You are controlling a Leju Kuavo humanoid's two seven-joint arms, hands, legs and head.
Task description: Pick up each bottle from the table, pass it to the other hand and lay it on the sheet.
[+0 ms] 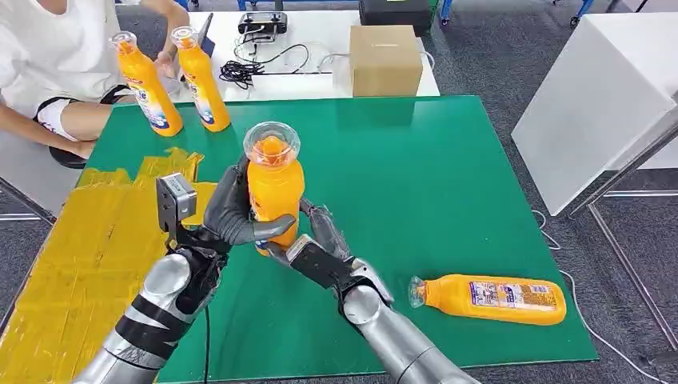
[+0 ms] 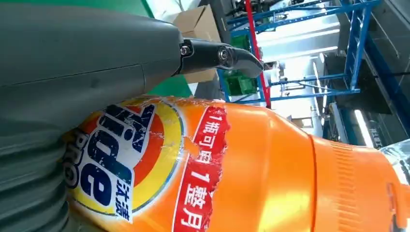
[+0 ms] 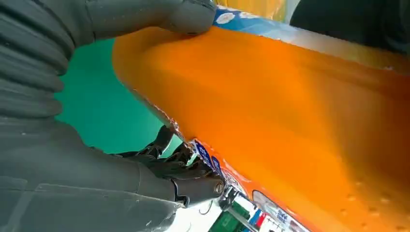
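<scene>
An orange bottle (image 1: 274,186) stands upright between both hands above the green counter (image 1: 416,176). The left hand (image 1: 232,214) wraps its body from one side; the right hand (image 1: 320,244) holds the lower part from the other. Its label (image 2: 121,159) reads "Tide" with Chinese characters on a red band. Another bottle (image 1: 488,298) lies on its side well off to the right hand's outer side. Two more (image 1: 146,84) stand beyond the left hand, the yellow sheet (image 1: 80,256) beside that hand.
</scene>
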